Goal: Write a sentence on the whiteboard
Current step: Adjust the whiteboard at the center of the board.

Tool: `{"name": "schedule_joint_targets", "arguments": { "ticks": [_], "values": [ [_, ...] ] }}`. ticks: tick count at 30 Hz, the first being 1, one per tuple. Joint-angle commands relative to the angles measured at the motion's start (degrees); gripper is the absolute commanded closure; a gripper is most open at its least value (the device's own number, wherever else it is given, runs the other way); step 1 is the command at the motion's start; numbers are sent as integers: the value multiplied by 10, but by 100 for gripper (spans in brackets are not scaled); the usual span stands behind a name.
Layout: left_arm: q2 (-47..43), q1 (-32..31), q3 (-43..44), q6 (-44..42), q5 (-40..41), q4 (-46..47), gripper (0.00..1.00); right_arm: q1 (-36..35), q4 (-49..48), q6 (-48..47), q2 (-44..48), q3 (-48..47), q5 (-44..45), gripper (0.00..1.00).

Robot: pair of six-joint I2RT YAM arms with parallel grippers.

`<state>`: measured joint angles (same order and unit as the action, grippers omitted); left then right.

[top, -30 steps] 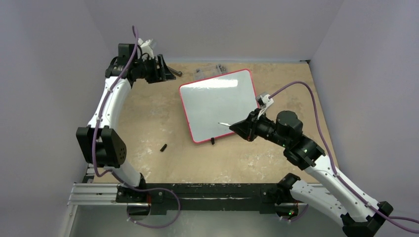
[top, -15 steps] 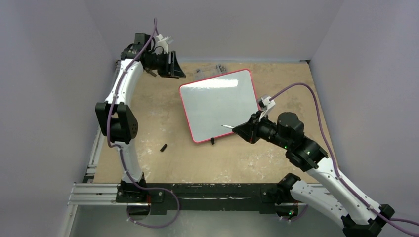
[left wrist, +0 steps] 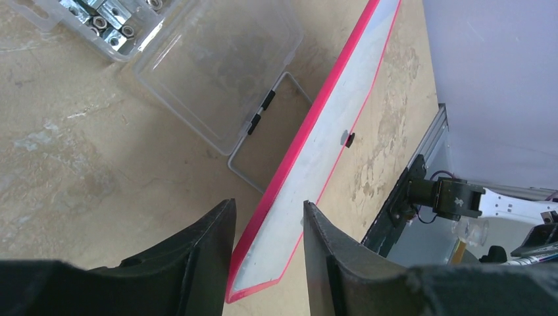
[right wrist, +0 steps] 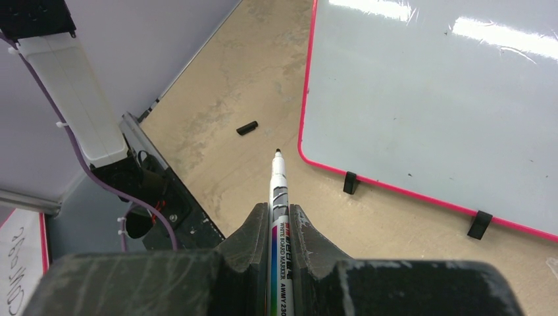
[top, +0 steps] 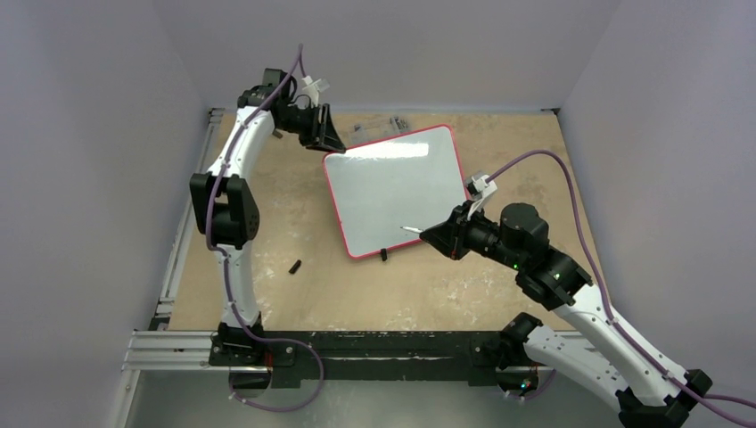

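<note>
Tan table (top: 294, 223) holds the whiteboard (top: 392, 187). Your left gripper (left wrist: 266, 210) straddles its far-left corner, jaws part-open, while your right gripper (right wrist: 279, 214) pinches the marker (right wrist: 277, 178). Next, probably: pin the board, lower the tip.

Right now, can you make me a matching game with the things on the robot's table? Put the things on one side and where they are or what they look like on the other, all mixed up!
Things:
1. marker
2. whiteboard
3. little black piece
4. clear box

Where or how:
A. lying alone on the bare table
B. lid open, metal nuts inside
C. pinched in the right hand
D. blank, with a red-pink frame

Pairs: 1-C, 2-D, 3-A, 4-B
</note>
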<state>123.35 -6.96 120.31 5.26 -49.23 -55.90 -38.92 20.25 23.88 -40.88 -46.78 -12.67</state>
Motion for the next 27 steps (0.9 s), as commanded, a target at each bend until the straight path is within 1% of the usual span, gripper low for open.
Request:
{"name": "schedule_joint_targets", "arguments": {
  "ticks": [1,6,14,20,24,27],
  "values": [
    [15,-9,37,-10,-39,-1,60,3,0,-9,-1,-24,9,100],
    [39,-21,55,-22,-61,-18,61,3,3,-9,2,-23,10,100],
    [54,-38,57,-42,-109,-29,70,3,3,-12,2,-20,8,100],
    [49,-47,39,-58,-131,-35,77,3,-2,-13,-1,-19,1,100],
    [36,-54,19,-77,-136,-35,84,2,-9,-11,-1,-13,-4,100],
    [26,-61,5,-86,-139,-38,91,3,-17,-10,-1,-6,-8,100]
  ]
}}
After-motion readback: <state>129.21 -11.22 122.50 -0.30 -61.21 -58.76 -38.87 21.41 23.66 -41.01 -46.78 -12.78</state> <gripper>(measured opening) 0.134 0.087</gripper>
